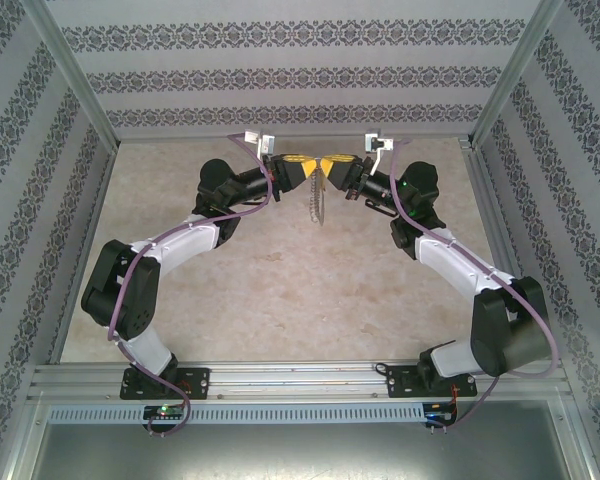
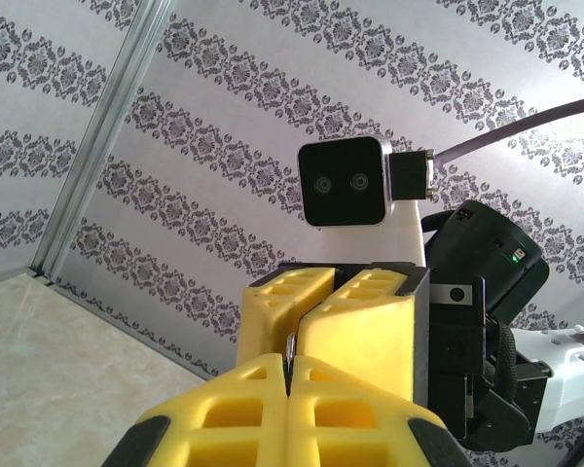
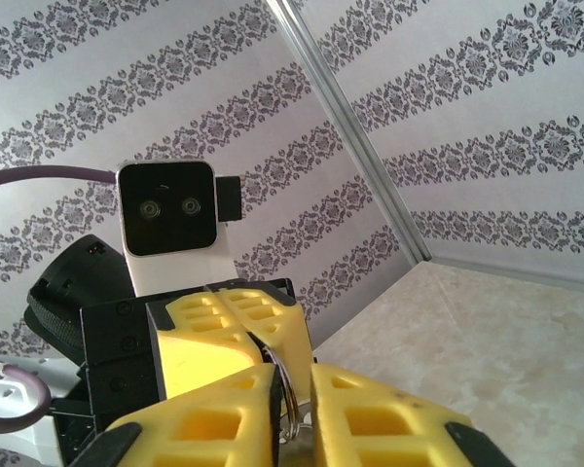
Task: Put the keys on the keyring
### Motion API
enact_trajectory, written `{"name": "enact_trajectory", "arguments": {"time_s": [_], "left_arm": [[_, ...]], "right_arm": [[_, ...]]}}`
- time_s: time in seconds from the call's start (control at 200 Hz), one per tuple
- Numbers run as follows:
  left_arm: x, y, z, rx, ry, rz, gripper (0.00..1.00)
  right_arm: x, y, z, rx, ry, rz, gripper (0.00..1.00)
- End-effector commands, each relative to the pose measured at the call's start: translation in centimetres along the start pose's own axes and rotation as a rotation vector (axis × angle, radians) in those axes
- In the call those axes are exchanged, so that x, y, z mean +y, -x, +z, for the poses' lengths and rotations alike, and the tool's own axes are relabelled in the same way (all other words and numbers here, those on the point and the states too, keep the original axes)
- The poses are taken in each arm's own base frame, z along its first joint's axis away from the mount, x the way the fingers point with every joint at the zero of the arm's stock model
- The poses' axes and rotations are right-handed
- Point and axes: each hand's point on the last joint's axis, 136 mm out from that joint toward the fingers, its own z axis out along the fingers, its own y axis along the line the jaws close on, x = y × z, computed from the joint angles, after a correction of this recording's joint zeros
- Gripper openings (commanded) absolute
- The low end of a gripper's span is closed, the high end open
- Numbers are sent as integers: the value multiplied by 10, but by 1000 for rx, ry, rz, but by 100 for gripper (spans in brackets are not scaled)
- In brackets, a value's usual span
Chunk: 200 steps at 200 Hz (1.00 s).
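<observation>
High over the back of the table my two yellow-tipped grippers meet tip to tip. The left gripper (image 1: 308, 162) (image 2: 290, 368) is shut on the keyring (image 2: 290, 347), of which a thin metal sliver shows between its pads. In the right wrist view the keyring (image 3: 285, 394) curves out of the left gripper's closed fingers (image 3: 224, 331) into the narrow gap of my right gripper (image 3: 294, 387), whose jaws stand slightly apart. The wire lies against one pad only. A silvery chain (image 1: 315, 200) hangs below the two grippers. The keys cannot be made out.
Patterned walls (image 1: 280, 75) close the cell at the back and sides, with metal corner posts (image 1: 75, 70). The beige marbled tabletop (image 1: 300, 290) lies well below both grippers. Both arms arch inward from their bases at the near rail (image 1: 300, 380).
</observation>
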Motion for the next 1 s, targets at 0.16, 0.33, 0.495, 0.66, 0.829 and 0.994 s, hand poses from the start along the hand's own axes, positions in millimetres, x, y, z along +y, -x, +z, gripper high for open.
{"name": "enact_trajectory", "arguments": {"time_s": [0.16, 0.33, 0.495, 0.66, 0.829, 0.994], "left_arm": [[-18, 10, 3, -25, -48, 61, 0], [-17, 10, 2, -23, -48, 57, 0], [-17, 8, 3, -20, -48, 54, 0], [-16, 8, 3, -19, -46, 52, 0], [-15, 7, 3, -16, -43, 50, 0], [-15, 7, 3, -15, -45, 51, 0]], "right_arm": [[9, 1, 3, 12, 47, -24, 12], [13, 1, 5, 20, 62, -28, 6], [17, 1, 8, 32, 85, -28, 9], [17, 1, 9, 33, 87, -31, 5], [16, 0, 9, 35, 87, -29, 22], [15, 0, 10, 35, 85, -28, 12]]}}
